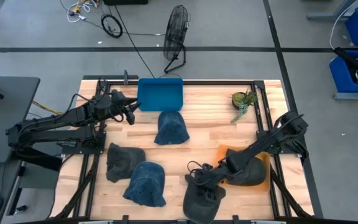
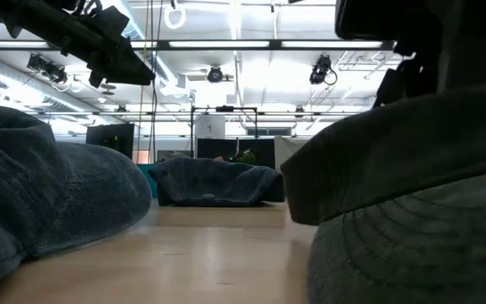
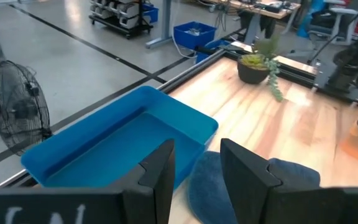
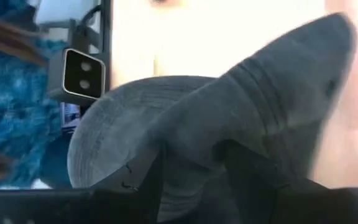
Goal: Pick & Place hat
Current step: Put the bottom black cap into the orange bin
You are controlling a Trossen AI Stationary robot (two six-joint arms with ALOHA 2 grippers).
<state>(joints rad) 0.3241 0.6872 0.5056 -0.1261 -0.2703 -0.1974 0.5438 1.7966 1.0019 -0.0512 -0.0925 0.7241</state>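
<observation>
Several hats lie on the wooden table. A blue denim hat (image 1: 171, 127) sits just near of the blue tray (image 1: 160, 93). A dark grey hat (image 1: 124, 162) and another denim hat (image 1: 146, 183) lie near the left. My right gripper (image 1: 205, 180) is part open at a dark grey cap (image 1: 202, 198) by the near edge. A further dark cap (image 1: 252, 171) rests on an orange mat (image 1: 227, 151). My left gripper (image 3: 194, 180) is open, above the table beside the tray, touching nothing. My right gripper has its two fingers apart at the dark grey cap's crown (image 4: 191, 134), slanting down from the table's right. The brim (image 4: 104, 134) points toward the near edge.
A small potted plant (image 1: 243, 102) stands near the far right corner. Black rails (image 1: 263, 106) run along the table's sides. In the low view the dark grey cap (image 2: 412, 194) fills the right and the hats on the left (image 2: 49, 194) fill the other side, with bare wood between.
</observation>
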